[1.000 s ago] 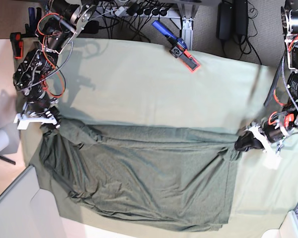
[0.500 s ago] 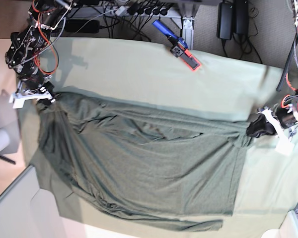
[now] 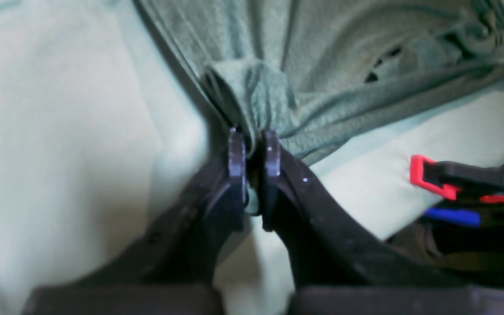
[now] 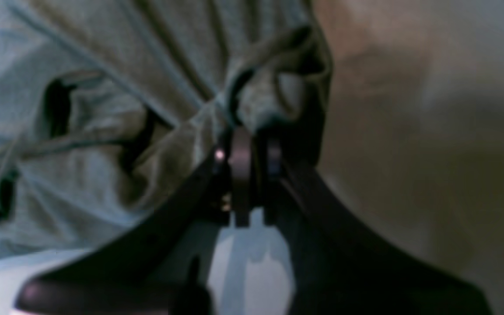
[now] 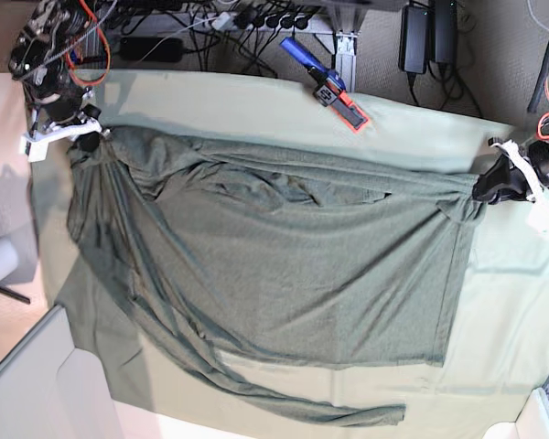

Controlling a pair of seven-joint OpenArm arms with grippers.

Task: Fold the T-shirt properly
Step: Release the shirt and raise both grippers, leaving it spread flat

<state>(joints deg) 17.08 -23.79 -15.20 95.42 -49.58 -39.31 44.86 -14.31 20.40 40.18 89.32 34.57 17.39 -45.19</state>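
Observation:
The dark olive T-shirt (image 5: pixel 274 274) hangs stretched between both arms over the pale mint cloth (image 5: pixel 256 105), a long sleeve trailing along the near edge. At the right of the base view my left gripper (image 5: pixel 483 189) is shut on a bunched corner of the shirt (image 3: pixel 256 100), black fingers (image 3: pixel 236 153) pinching the fabric. On the far left, my right gripper (image 5: pixel 84 140) is shut on the other upper corner (image 4: pixel 252 105), the knit gathered at its tips (image 4: pixel 252 144).
A blue and red clamp (image 5: pixel 325 84) lies on the far edge of the cloth and shows in the left wrist view as a clamp (image 3: pixel 449 179) too. Cables and power bricks (image 5: pixel 430 37) sit behind the table. A white panel (image 5: pixel 23 375) stands at the near left.
Both grippers have carried the shirt's top edge toward the far side of the table. The shirt has spread wider and flatter, and its lower sleeve now trails out along the near edge.

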